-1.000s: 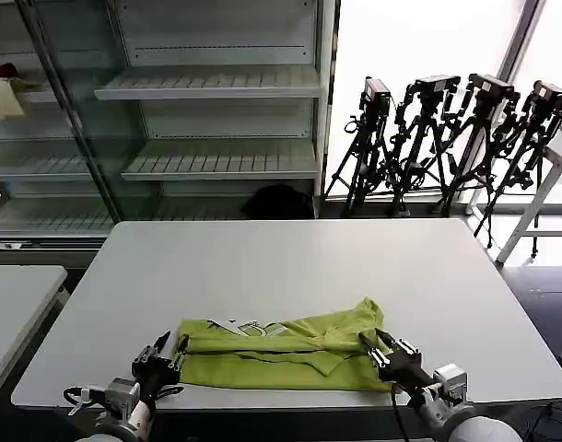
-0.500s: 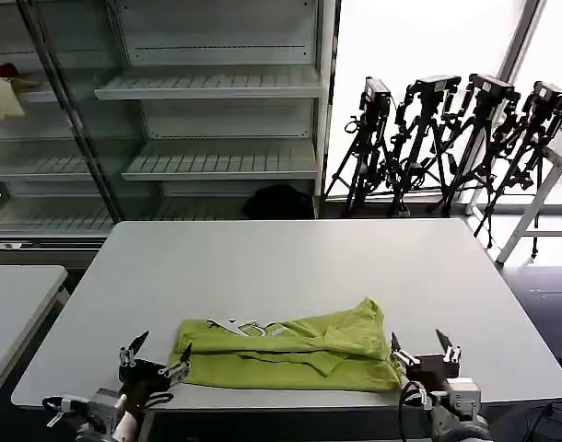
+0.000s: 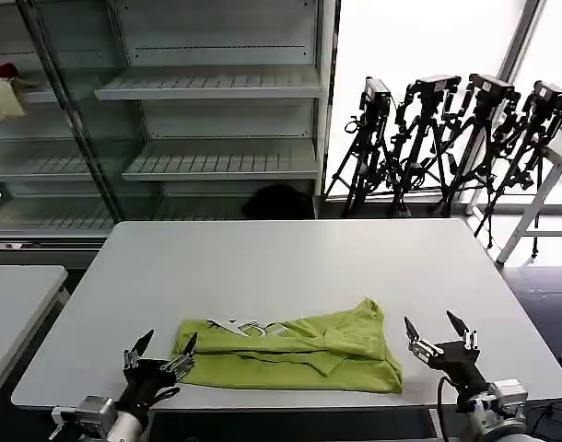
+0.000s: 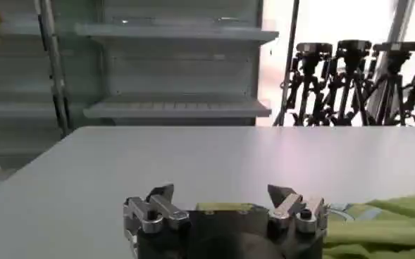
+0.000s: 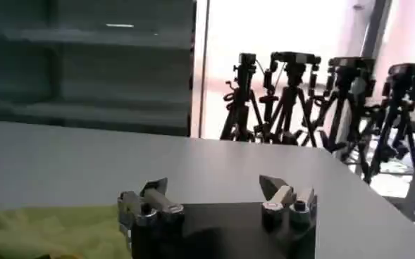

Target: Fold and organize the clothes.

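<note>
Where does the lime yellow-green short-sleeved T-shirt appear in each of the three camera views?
Head view: lime yellow-green T-shirt lies folded near the white table's front edge.
Left wrist view: its edge sits at the lower right corner.
Right wrist view: lower left corner.
Shared landmark: the black tripods behind the table.

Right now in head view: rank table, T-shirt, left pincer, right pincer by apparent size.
1. Table, largest.
2. T-shirt.
3. Left pincer and right pincer: both open beside the shirt's ends, looking about alike, so I won't rank them.
</note>
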